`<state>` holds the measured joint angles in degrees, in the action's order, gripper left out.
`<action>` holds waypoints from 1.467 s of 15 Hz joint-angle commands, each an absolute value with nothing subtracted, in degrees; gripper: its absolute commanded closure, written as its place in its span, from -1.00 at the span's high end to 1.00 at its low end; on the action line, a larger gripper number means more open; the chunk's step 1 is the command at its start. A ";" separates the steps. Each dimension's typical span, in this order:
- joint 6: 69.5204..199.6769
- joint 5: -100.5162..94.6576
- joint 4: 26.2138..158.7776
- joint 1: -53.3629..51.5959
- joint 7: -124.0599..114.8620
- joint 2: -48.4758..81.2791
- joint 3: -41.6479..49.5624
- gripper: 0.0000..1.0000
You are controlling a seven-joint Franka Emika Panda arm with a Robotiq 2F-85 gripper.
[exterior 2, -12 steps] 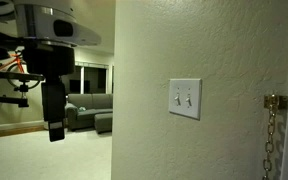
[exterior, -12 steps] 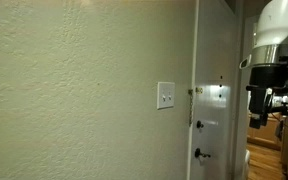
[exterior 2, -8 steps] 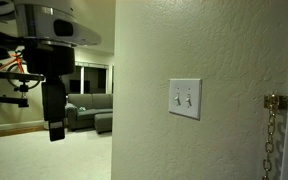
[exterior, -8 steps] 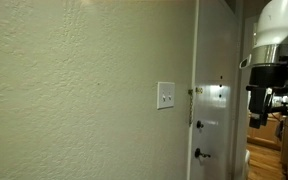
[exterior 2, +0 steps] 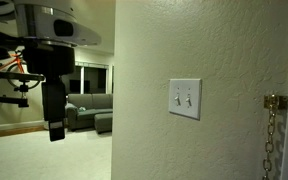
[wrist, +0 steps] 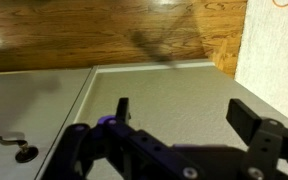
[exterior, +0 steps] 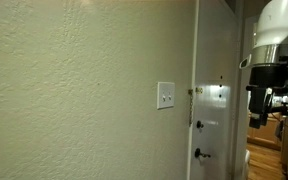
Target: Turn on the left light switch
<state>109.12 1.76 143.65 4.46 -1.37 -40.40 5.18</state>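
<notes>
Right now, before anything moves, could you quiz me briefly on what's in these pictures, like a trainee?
1. True or false: the fingers touch the wall plate.
2. How many toggles does the plate carry? A one, B two, C three.
3. Fill in: in the wrist view the fingers stand ____, with nothing between them.
Key: 1 false; 2 B; 3 open.

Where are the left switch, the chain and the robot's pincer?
left switch [exterior 2: 175,100]: exterior view, on its toggle.
chain [exterior 2: 271,140]: exterior view, on the middle links.
pincer [wrist: 188,114]: wrist view, midway between the fingertips.
</notes>
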 commanded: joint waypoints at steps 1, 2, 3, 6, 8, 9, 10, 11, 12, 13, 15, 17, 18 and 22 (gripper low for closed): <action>109.22 1.62 143.34 4.78 -1.12 -39.83 4.80 1.00; 109.38 1.81 143.01 4.44 -0.38 -39.05 5.04 1.00; 109.69 1.63 142.62 4.44 -0.31 -38.13 4.90 1.00; 112.36 0.09 140.81 4.55 -0.56 -33.99 3.95 1.00; 114.50 -0.59 138.97 4.41 -0.52 -31.09 3.39 1.00; 115.42 -0.79 138.13 4.39 -0.52 -29.84 3.22 1.00; 116.57 -1.21 137.15 4.56 -0.77 -28.48 2.95 1.00; 117.65 -1.90 136.21 4.83 -1.24 -27.16 2.61 1.00; 118.66 -2.64 135.32 5.08 -1.78 -25.97 2.40 1.00; 119.57 -3.71 134.26 5.36 -2.33 -24.66 2.23 1.00; 120.61 -5.25 132.49 5.44 -2.55 -22.79 2.32 1.00; 119.67 -4.27 133.34 4.58 -1.32 -23.64 2.99 1.00; 119.69 -4.75 132.59 4.62 -1.34 -22.93 2.99 1.00; 119.79 -5.09 131.81 4.64 -1.36 -22.30 2.99 1.00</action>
